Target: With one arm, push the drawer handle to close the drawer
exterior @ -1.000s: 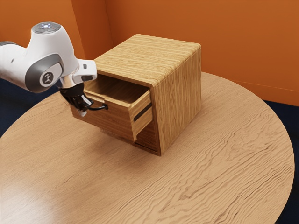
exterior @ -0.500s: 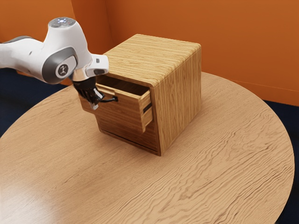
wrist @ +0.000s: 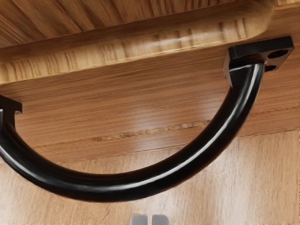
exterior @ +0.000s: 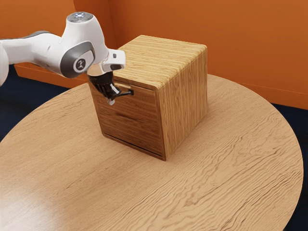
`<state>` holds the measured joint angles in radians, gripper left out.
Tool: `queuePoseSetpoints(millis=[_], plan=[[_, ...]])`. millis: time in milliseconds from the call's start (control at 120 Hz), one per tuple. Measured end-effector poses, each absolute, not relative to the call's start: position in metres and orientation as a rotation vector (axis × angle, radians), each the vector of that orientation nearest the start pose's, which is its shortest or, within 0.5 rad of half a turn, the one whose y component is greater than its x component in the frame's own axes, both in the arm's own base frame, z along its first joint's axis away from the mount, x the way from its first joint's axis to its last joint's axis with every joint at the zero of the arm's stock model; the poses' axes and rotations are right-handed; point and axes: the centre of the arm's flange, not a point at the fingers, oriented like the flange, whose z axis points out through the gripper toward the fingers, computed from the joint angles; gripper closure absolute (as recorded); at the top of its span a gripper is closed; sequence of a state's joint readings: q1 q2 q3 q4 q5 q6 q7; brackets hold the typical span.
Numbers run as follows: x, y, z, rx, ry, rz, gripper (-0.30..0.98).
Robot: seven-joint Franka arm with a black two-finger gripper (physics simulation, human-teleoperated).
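My gripper [exterior: 111,101] is at the drawer's black curved handle [exterior: 126,92] in the exterior view, its fingers together. The upper drawer front [exterior: 143,108] sits flush, or very nearly so, with the front of the wooden cabinet [exterior: 185,96]; its inside is hidden. In the wrist view, the handle [wrist: 115,187] arcs out from the drawer front [wrist: 140,108], and the two grey tips of the gripper [wrist: 150,220] stand side by side just beyond its curve, a thin gap between them. Whether they touch the handle I cannot tell.
The cabinet stands on a round wooden table [exterior: 216,183], toward its far side. Orange walls [exterior: 255,43] rise behind the table. The white arm reaches in from the exterior view's left, with the hand close to the cabinet's upper front edge.
The upper drawer has slid from well out to flush or nearly flush with the cabinet. My hand has moved along with it, toward the cabinet and the exterior view's right.
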<state>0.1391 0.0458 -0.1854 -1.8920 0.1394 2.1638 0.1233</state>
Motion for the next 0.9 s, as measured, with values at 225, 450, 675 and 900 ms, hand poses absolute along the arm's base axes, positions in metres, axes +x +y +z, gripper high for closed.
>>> queuePoseSetpoints(millis=[225,450,675,900], plan=[[0.508,-0.025,0.524,-3.031,0.192,-0.346,0.79],[0.463,-0.022,0.642,-3.064,-0.019,-0.329,0.58],[0.459,0.031,0.652,-3.073,-0.034,-0.185,0.2],[0.45,0.031,0.638,-3.076,0.045,-0.084,0.07]])
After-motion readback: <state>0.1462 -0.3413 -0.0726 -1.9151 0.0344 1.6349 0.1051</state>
